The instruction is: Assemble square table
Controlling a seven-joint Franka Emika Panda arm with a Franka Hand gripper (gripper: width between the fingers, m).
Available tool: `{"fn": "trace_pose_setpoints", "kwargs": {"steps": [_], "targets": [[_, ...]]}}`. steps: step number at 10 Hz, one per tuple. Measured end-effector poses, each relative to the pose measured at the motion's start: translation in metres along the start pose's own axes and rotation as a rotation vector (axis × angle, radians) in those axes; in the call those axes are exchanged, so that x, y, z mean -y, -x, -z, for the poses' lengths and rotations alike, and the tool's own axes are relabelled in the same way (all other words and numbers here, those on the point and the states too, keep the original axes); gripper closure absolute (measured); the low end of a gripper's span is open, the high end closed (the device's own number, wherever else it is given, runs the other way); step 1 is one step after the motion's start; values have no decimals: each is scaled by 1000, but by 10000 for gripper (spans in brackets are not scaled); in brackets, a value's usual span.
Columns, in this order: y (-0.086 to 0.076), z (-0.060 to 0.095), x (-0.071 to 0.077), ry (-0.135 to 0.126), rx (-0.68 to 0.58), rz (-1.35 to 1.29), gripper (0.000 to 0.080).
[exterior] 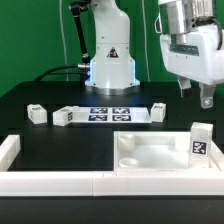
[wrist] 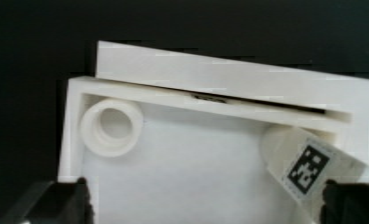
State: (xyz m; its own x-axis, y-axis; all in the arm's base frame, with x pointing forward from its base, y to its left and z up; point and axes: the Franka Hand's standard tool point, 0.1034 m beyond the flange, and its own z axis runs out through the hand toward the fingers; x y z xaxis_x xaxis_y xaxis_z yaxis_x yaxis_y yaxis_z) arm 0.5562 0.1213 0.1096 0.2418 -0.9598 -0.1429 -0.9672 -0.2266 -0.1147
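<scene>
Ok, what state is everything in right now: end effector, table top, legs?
end effector: open, empty, hovering over the table top.
table top: lying flat, rim up; the corner socket in the wrist view is empty.
upright leg: standing at the table top's edge; cannot tell if it is socketed.
loose legs: unattached, resting beside the marker board.
</scene>
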Motion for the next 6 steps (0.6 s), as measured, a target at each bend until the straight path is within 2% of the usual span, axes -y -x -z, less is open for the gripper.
{"fn": "trace_pose_setpoints", "kwargs": {"steps": [2,3,4,5,6], "targets": [[0,-2,-2,1,1,138,150],[1,-8,-13,18,6,200,150],[0,-14,-28,37,10,322,150],[-6,-21,-49,43,9,418,150],[-9,-30,-71,63,-2,479,150]]}}
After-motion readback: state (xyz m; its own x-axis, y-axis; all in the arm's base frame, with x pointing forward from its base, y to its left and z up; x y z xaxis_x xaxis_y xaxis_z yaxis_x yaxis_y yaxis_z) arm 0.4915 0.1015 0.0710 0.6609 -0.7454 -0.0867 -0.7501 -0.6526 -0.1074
